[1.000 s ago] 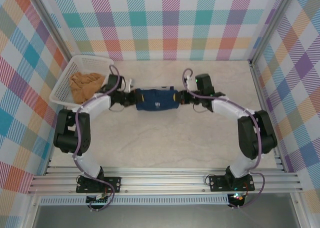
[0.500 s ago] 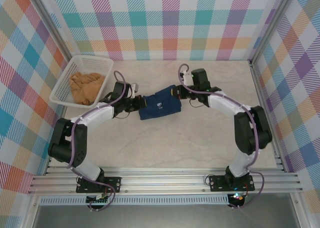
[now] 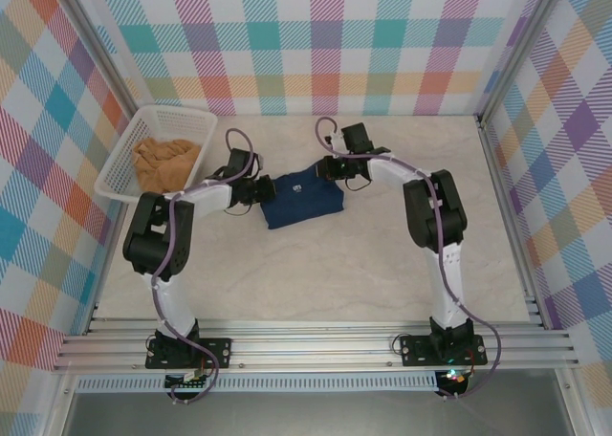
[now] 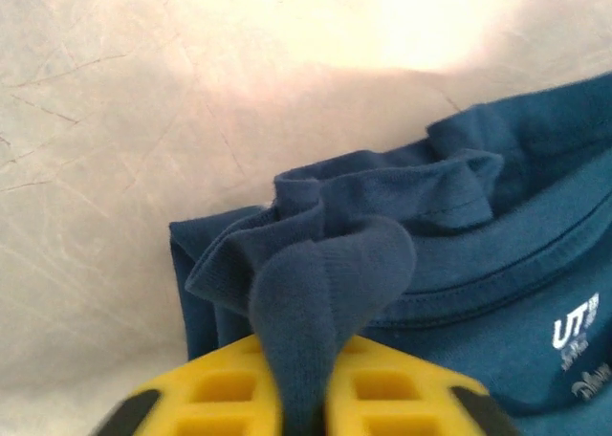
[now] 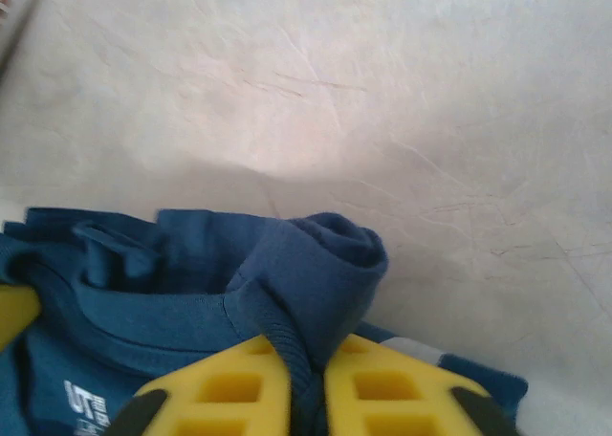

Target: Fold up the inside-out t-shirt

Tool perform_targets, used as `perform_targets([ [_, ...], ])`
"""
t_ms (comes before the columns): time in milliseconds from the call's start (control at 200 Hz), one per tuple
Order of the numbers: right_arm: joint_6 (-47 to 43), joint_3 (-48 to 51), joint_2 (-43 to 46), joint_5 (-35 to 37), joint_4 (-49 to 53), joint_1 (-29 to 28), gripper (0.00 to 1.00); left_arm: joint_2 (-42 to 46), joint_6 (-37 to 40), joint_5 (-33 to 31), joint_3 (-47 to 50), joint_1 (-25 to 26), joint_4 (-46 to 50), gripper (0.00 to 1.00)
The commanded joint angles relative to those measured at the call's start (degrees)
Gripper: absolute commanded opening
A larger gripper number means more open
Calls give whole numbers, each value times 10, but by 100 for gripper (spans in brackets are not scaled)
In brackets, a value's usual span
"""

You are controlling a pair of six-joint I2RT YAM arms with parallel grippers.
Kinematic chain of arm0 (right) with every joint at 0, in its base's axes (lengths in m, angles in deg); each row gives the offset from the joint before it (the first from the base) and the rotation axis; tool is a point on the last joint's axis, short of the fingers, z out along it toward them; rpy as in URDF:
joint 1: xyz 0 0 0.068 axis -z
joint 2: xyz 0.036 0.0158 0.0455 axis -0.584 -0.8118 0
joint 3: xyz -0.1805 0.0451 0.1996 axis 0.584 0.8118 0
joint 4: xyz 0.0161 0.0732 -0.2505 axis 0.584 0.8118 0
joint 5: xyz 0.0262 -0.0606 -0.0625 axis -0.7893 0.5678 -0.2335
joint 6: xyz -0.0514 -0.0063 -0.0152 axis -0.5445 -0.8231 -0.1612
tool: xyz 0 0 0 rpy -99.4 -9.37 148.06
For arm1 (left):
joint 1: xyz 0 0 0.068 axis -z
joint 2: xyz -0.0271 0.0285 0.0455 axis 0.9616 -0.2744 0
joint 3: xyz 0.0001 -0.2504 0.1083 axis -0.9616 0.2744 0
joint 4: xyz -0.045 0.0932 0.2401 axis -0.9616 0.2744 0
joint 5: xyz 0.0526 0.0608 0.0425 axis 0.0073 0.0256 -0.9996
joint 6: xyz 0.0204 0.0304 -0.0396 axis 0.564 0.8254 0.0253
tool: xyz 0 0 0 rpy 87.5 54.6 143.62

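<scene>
The inside-out t-shirt (image 3: 306, 203) lies as a small navy bundle in the middle of the table, with white print near its collar (image 4: 576, 333). My left gripper (image 3: 262, 189) is at the bundle's left back corner. In the left wrist view it (image 4: 304, 407) is shut on a bunched fold of navy cloth (image 4: 325, 283) between yellow fingers (image 4: 220, 398). My right gripper (image 3: 331, 168) is at the right back corner. In the right wrist view it (image 5: 308, 398) pinches a rolled hem (image 5: 325, 264), and the collar (image 5: 143, 312) runs to the left.
A white basket (image 3: 134, 135) at the back left holds a tan-orange garment (image 3: 164, 161). Checkered walls close in the back and both sides. Bare pale tabletop (image 3: 316, 273) stretches from the shirt to the arm bases.
The right gripper has carried its end of the shirt toward the back of the table and closer to the left gripper. The bundle went from stretched level between them to lying on the table.
</scene>
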Motion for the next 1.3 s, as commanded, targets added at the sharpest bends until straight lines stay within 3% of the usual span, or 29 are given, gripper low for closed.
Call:
perform_targets([
  [0,-21,-73,-27,19,68,4,21,-15,-2,-35,-25,-6,-11,29],
  [140,-33,-83,12,49,126,10,35,-4,9,-62,-58,-7,39,49],
  [365,-9,93,155,45,110,20,55,97,-22,-98,9,-7,72,75],
  [510,24,109,145,0,100,20,64,135,-55,4,67,-1,40,75],
  [710,28,94,123,-36,60,10,53,139,-33,49,63,15,4,64],
  [995,21,55,82,-39,28,-12,46,41,-15,23,1,14,-4,61],
  [1295,21,-27,-8,-18,86,2,43,-33,-10,-5,-40,3,5,64],
])
